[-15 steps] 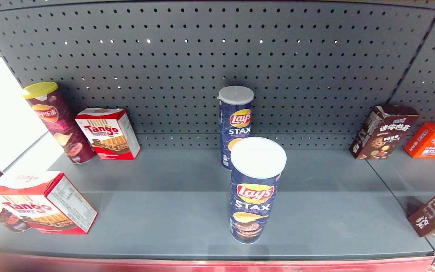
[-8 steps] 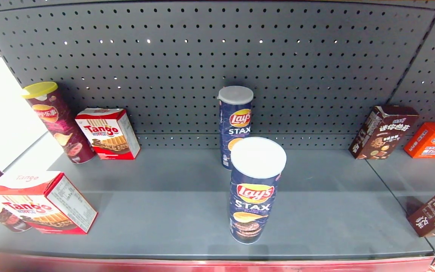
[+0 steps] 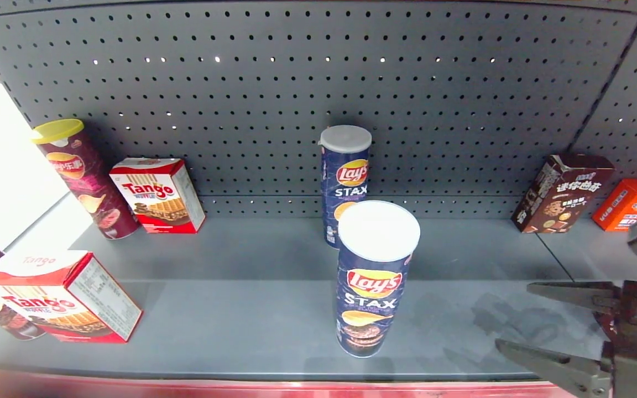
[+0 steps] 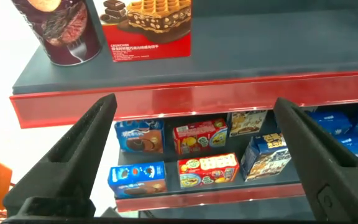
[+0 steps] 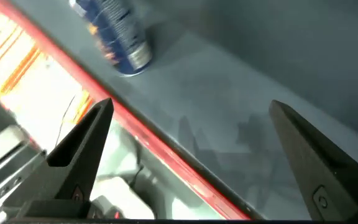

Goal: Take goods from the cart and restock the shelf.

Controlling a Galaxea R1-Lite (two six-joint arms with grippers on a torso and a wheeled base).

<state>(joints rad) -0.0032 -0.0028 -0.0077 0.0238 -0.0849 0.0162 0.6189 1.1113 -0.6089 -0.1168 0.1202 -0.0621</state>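
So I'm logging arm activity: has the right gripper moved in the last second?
Yes. The right gripper has come into the head view at lower right, open, reaching leftward toward the front chips can.

Grey shelf [image 3: 230, 309], 2 upright blue chip cans [image 3: 372, 293], 2 red wafer boxes [image 3: 158, 194] left, brown box [image 3: 563, 193] right

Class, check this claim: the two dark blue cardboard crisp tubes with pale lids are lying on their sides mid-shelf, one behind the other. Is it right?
Not quite. The head view shows both standing upright: the front dark blue crisp tube and the rear dark blue crisp tube, one behind the other on the grey shelf.
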